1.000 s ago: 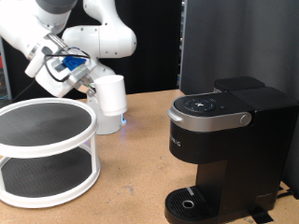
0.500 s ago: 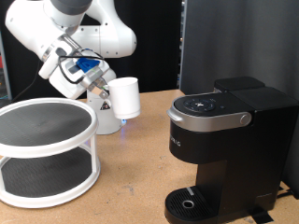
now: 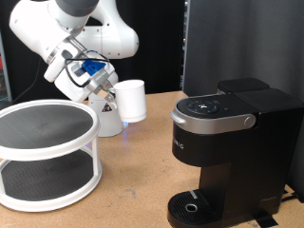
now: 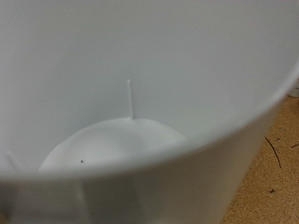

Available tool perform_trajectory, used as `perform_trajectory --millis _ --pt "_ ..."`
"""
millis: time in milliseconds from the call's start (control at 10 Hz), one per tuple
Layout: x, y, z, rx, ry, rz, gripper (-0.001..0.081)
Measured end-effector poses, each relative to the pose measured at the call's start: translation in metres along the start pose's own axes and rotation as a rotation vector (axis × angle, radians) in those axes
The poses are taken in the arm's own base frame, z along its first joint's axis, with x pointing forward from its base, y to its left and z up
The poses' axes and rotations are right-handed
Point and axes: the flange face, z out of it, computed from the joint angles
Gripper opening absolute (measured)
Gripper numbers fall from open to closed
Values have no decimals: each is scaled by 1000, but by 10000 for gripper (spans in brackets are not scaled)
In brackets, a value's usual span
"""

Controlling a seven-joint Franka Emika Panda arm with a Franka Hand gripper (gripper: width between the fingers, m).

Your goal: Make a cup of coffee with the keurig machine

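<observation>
The gripper (image 3: 106, 91), clamped on the cup (image 3: 131, 100), holds it in the air above the worktop's far edge, near the far-left corner, the cup tilted off upright with its mouth leaning towards the arm. The keurig machine (image 3: 231, 147) stands well apart at the near-right corner, its round drip base (image 3: 195, 206) bare. A white two-tier stand (image 3: 47, 152) sits at the left edge. The wrist view shows the cup's white interior (image 4: 121, 149), which appears to hold nothing.
</observation>
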Motion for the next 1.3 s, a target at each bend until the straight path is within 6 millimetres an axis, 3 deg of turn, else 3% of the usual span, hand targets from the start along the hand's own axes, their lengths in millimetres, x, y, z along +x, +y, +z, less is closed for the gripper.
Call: perform_trajectory --millis 600,1300 --pt "-10 8 14 -33 -81 -7 72" --pt "-28 38 69 -130 -118 17 72"
